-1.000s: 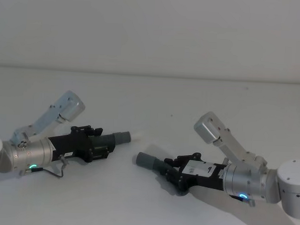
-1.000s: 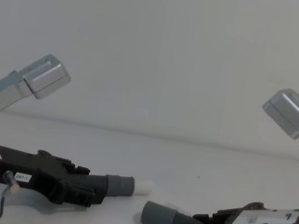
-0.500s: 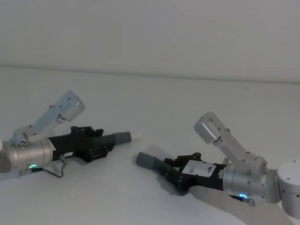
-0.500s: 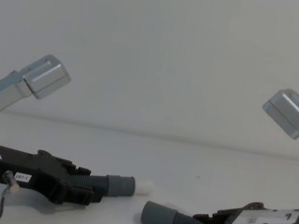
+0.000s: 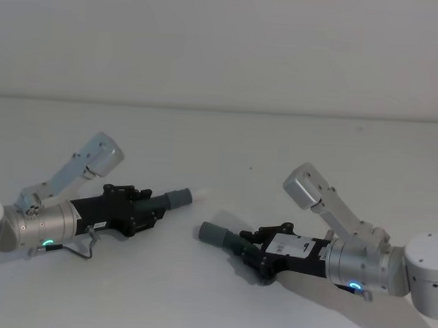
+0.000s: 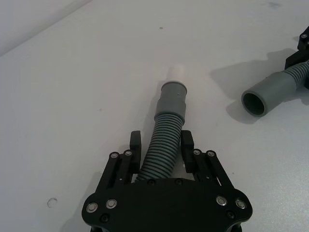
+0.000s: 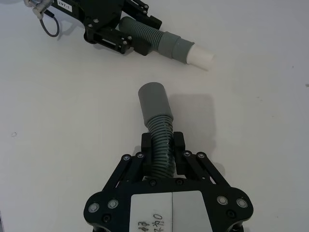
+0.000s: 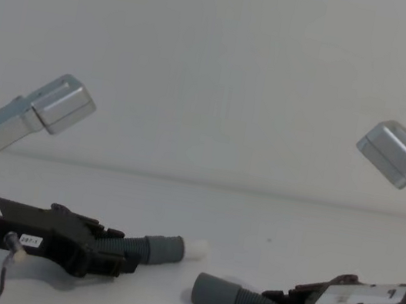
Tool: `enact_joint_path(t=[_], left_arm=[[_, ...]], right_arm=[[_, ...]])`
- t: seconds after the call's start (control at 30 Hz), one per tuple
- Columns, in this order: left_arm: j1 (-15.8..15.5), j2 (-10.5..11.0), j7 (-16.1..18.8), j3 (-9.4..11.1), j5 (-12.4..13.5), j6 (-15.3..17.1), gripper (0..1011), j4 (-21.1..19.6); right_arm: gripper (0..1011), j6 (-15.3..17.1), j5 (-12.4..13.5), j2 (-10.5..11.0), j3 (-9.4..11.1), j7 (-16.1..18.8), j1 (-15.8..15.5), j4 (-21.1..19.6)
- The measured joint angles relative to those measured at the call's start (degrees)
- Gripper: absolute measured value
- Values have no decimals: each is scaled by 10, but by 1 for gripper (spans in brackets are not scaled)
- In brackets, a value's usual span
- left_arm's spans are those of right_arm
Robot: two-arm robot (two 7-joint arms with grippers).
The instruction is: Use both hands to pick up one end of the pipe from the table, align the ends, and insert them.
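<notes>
1. Left gripper has its fingers closing round the ribs of the white-tipped hose piece. The grey cuff and white tip stick out ahead of its fingertips, low over the table. Right gripper is clamped on the ribs of the other hose piece, and the open cuff projects beyond its fingers. The two ends are apart and offset, not on one line.
2. Misalignment: the open cuff sits forward and to one side of the left gripper's fingertips, with its mouth facing past the white tip. If the ends are pushed together before their axes line up, the tip would likely strike the cuff rim and glance off.
3. Buckling: both grips are on flexible ribs, behind the cuffs. Insertion force may bend the hose ahead of the fingers instead of seating the tip.
4. Slipping: the ribs could slide back through the closed fingers under the push, leaving the joint only part-seated.
5. Dragging: both ends hang near the table below the grippers, and I cannot tell whether they touch it. A low approach might catch a cuff on the surface and twist it.
</notes>
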Motion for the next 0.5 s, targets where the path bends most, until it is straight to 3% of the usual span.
enact_joint_path(t=[0.5], left_arm=[[0,0,0,0,0,0,393,0]], right_arm=[[256,0,0,0,0,0,0,0]])
